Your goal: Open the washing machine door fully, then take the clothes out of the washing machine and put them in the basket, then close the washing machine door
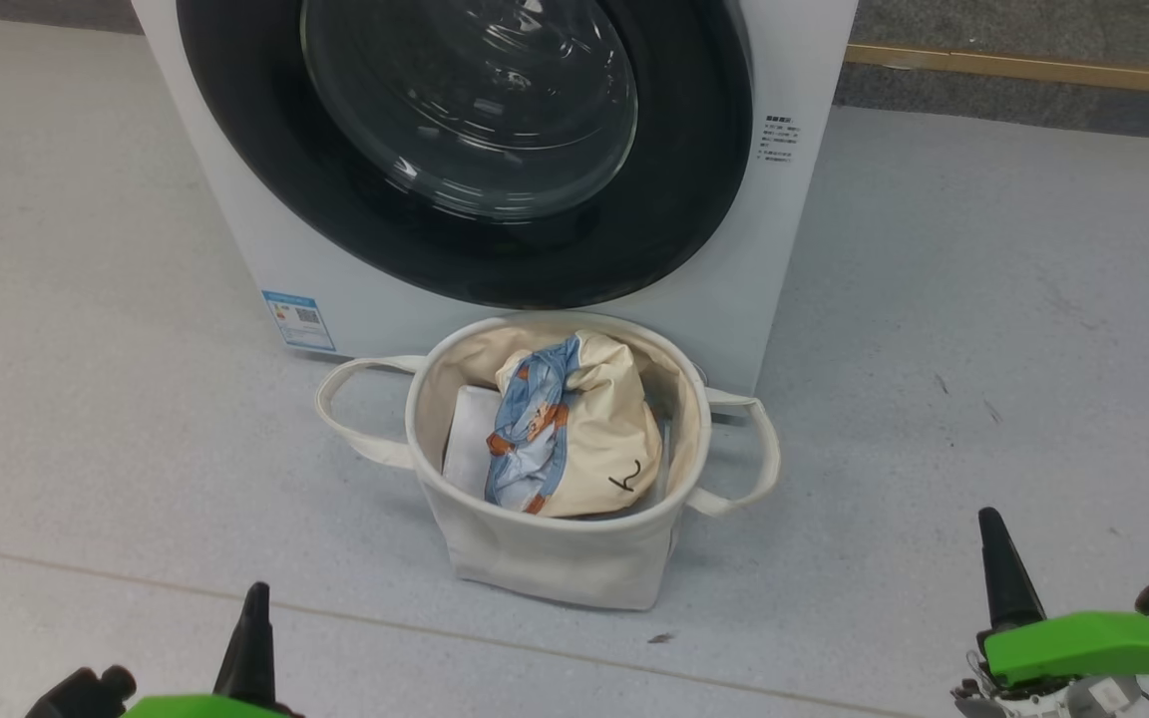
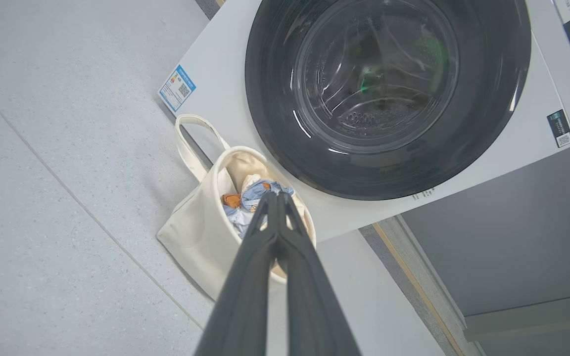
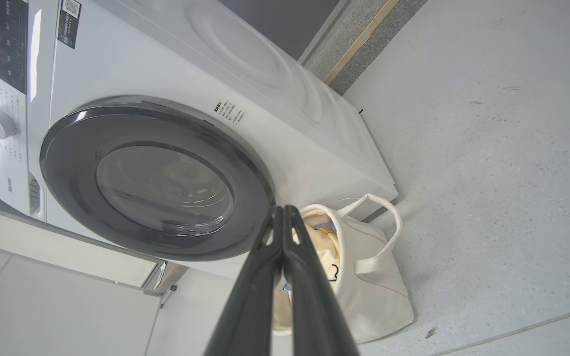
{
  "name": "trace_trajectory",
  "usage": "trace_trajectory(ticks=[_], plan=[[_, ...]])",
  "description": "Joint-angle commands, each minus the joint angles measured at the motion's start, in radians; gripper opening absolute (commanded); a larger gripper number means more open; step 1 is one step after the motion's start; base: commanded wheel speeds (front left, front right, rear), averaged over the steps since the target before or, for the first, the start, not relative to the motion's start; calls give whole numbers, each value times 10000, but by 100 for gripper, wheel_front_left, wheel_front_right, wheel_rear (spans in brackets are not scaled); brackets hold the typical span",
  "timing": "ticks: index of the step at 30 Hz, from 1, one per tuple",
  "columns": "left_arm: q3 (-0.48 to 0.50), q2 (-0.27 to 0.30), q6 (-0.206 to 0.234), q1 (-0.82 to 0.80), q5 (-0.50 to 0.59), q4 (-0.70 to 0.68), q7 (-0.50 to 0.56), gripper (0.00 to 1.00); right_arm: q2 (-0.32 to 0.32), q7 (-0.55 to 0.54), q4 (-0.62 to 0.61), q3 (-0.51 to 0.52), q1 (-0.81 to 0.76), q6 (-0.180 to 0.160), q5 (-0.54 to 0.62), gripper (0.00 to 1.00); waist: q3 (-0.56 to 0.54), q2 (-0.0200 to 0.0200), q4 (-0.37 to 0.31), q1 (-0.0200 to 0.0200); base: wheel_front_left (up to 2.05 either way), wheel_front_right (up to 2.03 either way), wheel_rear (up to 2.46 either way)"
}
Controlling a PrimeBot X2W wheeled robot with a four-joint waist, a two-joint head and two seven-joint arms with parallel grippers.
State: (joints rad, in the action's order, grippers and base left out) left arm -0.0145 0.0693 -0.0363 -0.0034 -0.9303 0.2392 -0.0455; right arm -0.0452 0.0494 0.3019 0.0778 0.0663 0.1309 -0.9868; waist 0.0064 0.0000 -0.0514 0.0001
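Observation:
The washing machine [image 1: 794,229] [image 2: 220,74] [image 3: 285,113] stands ahead with its round black-rimmed door [image 1: 475,140] [image 2: 384,94] [image 3: 156,183] shut flat against the front. Right before it sits the off-white basket [image 1: 555,558] [image 2: 196,232] [image 3: 379,291]. Inside lie the clothes [image 1: 574,424] [image 2: 255,193] [image 3: 322,242]: a cream garment and a light blue printed one. My left gripper [image 1: 255,598] [image 2: 277,195] is shut and empty at the lower left. My right gripper [image 1: 990,524] [image 3: 282,210] is shut and empty at the lower right. Both hang short of the basket.
A flat white folded sheet [image 1: 470,434] lies in the basket beside the clothes. Pale grey floor [image 1: 983,349] spreads on both sides. A dark strip with a wooden edge [image 1: 1033,68] runs along the back right.

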Motion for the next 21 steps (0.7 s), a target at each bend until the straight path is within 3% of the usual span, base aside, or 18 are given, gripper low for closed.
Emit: trace_trajectory(ticks=[1, 21], plan=[[304, 28, -83, -464, -307, -249, 78, 0, -55, -74, -405, -72, 410, -1, -295, 0, -1, 0, 13, 0, 0, 0, 0], [678, -56, -410, -686, -2772, -130, 654, 0, -53, -665, -468, 92, 412, -1, -2551, 0, -13, 0, 204, 0, 0, 0, 0]])
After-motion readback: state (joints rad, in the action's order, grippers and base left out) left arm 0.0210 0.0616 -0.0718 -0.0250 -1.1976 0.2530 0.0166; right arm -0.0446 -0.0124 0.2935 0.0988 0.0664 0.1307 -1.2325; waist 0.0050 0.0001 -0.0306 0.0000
